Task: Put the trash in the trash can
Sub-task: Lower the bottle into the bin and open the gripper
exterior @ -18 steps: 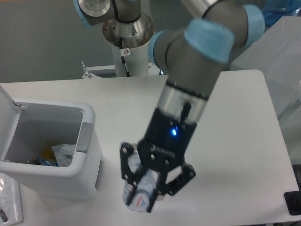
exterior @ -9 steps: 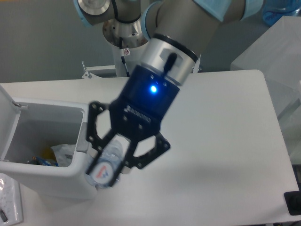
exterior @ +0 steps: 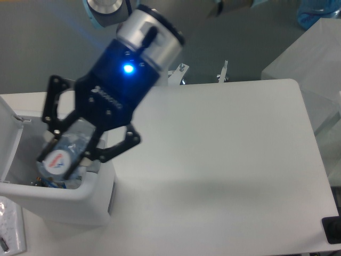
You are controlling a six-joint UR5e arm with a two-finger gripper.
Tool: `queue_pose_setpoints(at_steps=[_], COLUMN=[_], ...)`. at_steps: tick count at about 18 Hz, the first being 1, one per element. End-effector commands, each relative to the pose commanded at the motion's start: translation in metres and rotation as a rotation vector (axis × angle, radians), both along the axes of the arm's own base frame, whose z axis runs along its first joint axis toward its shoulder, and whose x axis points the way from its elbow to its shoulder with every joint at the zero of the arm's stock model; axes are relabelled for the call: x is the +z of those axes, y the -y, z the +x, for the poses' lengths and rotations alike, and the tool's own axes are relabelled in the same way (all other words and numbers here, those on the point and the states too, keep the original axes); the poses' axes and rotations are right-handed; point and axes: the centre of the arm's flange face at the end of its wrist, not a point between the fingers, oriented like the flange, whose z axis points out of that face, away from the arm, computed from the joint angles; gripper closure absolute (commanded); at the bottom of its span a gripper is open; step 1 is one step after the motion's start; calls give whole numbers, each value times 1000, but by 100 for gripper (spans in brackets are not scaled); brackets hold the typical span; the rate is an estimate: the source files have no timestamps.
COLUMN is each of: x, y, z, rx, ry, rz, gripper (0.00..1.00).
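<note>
The gripper (exterior: 68,154) is clamped on the bottle (exterior: 63,156), its jaws pressing the crushed clear plastic from either side, with the red-and-white label end sticking out below the fingertips toward the camera. Bottle and jaws hang over the open mouth of the trash can (exterior: 80,198), whose lid stands raised at the far left; directly beneath the jaws, inside the bin, lie a few scraps, too hidden by the bottle to name. The bottle looks light and springy, an empty thin shell that gives under pressure and is slick on its smooth walls, so I judge the grip across its crumpled middle to be the sensible place: the creases give the fingers something to bite on, while the label end and the neck would more likely slide or pivot. It should drop freely once the jaws part, though being long it could catch on the rim if let go tilted. Compared with half a second ago, the gripper has swung up and to the left: then the bottle hung outside the bin's near wall, in front of the grey handle strip, and now it sits over the opening. A second ago it was lower still, out over the table (exterior: 224,160) to the right of the bin.
</note>
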Motion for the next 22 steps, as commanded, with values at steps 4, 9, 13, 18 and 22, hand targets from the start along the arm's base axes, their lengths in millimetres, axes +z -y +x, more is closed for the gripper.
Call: queue_pose_setpoints(at_steps=[4, 9, 13, 18, 22], x=[-22, -38, -56, -83, -98], y=[-6, -14, -11, -8, -7], z=[15, 32, 38, 42, 43], rx=[-37, -96, -131, -182, -203], ry=[-14, -59, -91, -144, -162], rz=[-15, -12, -17, -19, -22], gripper=[85, 84, 76, 48, 26])
